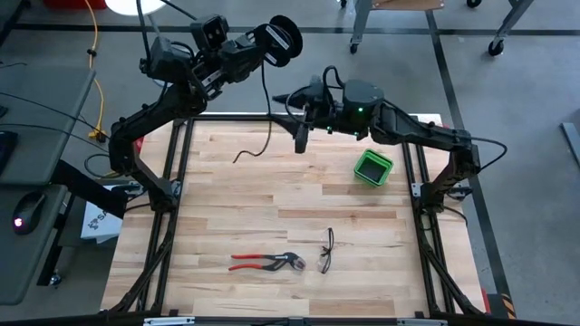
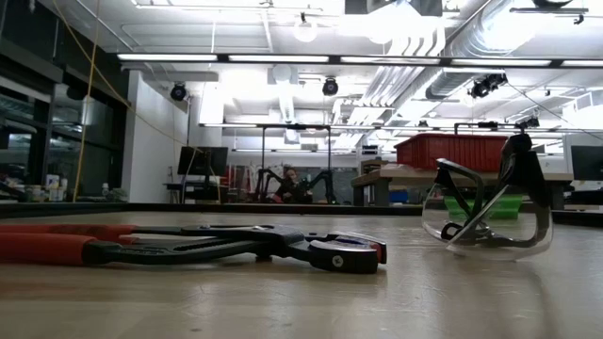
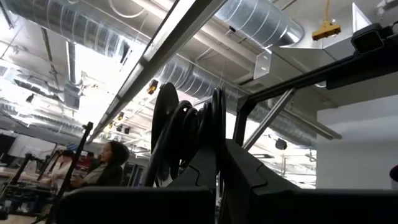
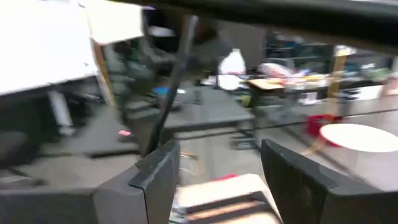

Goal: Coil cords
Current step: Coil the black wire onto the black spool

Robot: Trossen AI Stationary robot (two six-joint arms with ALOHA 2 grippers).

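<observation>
We are looking down on a wooden table made of pale planks. The left gripper is reaching past the far edge of the table, and its fingers are squeezing tight on the round black reel. The thin black cord is hanging down from the reel, and its loose end is dangling curved above the wood. The right gripper is hovering near the hanging cord with its fingers spread wide and nothing between them. A small green square box is sitting near the right arm. Red-handled pliers and clear curved safety glasses are lying close together at the near side.
</observation>
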